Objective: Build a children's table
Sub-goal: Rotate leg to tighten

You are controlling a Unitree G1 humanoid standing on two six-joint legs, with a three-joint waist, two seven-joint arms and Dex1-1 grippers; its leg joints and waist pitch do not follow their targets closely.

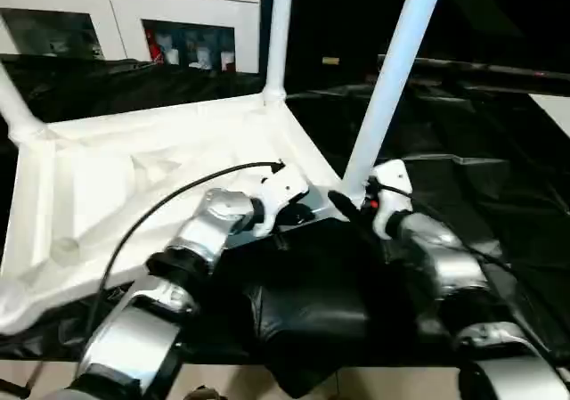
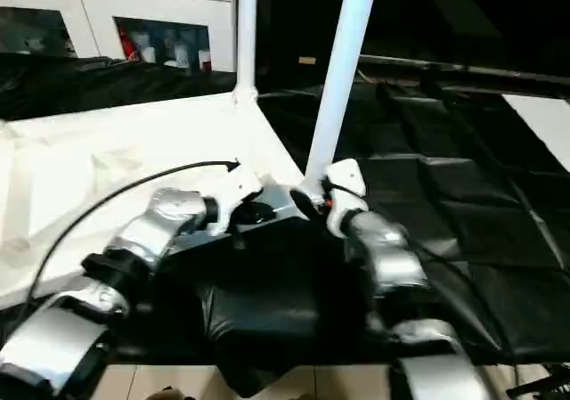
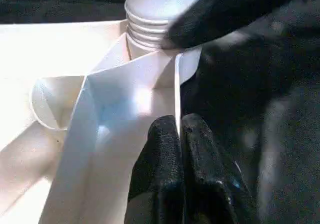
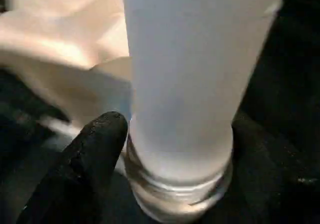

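tabletop [image 1: 134, 177] lies underside-up on black-covered desk [image 1: 499, 177], legs standing in corner sockets. left gripper [image 3: 177, 134] fingers together, pinching tabletop rim. right gripper [image 4: 165, 149] fingers apart around near leg [image 1: 392, 79] base.

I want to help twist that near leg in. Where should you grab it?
Grab the near leg low on its smooth round tube, just above the ridged base sitting in the tabletop's corner. Come from the side, jaws either side of it: it stands nearly upright, so there's nothing flat to pinch.
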